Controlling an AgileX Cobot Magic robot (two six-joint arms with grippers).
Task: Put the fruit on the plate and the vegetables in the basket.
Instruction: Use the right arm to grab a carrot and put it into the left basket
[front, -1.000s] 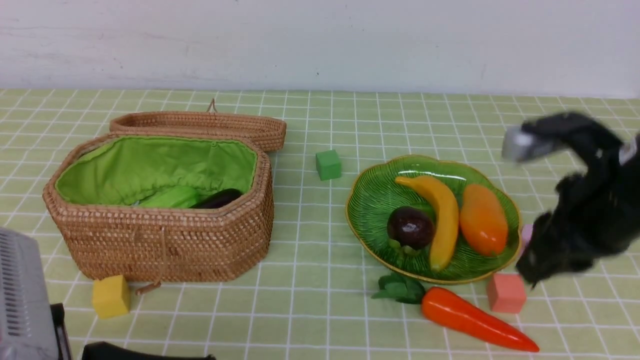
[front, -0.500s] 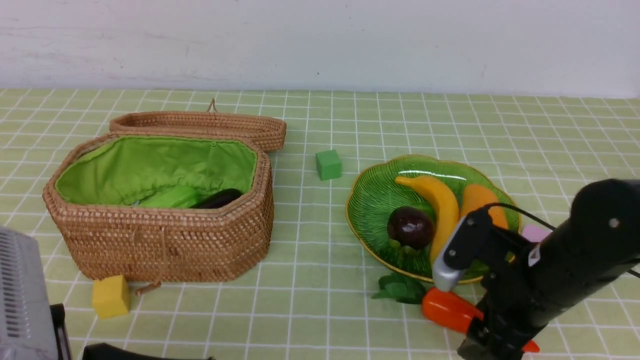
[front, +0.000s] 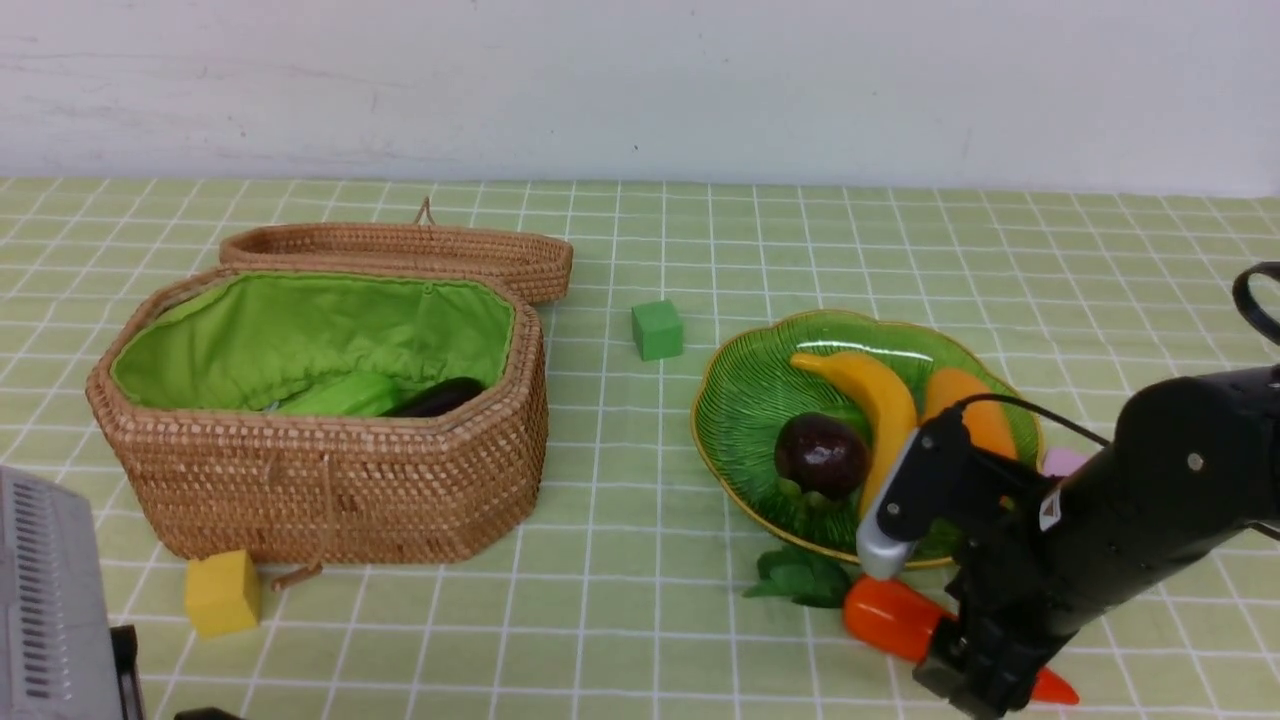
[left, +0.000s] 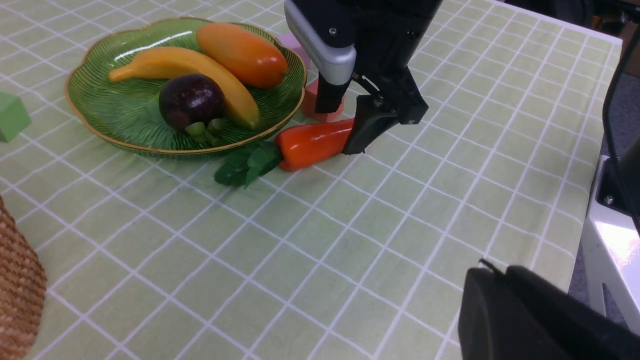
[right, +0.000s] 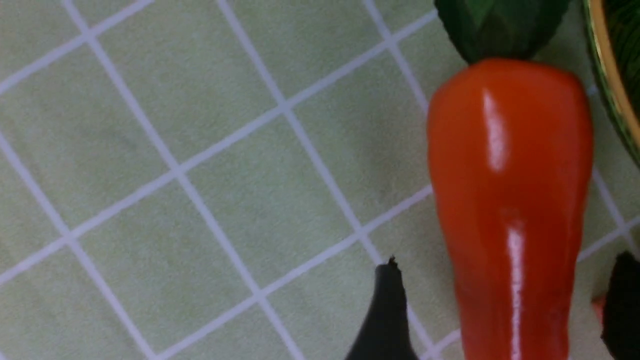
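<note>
The orange-red carrot (front: 888, 618) (right: 507, 200) lies on the cloth just in front of the plate (front: 745, 400). My right gripper (front: 965, 665) (right: 506, 280) is down over the carrot's middle, open, with one finger on each side and gaps showing to both. The banana (front: 882, 415), the orange mango (front: 968, 398) and the round purple fruit (front: 820, 455) lie on the plate. In the basket (front: 330, 490) are the green gourd (front: 340, 395) and the eggplant (front: 440, 397). My left gripper (left: 495, 280) is shut and empty, held high at the near left.
A green cube (front: 657, 330) sits between basket and plate. A yellow cube (front: 222, 592) is by the basket's front. A salmon cube (left: 311, 100) stands right behind the right gripper's fingers, and a pink cube (front: 1065, 462) lies by the plate's right rim. The basket lid (front: 400, 250) lies open behind.
The right arm has swung down from beside the plate onto the carrot, and its jaws have opened around it. It now hides the salmon cube in the front view. The left arm has barely moved.
</note>
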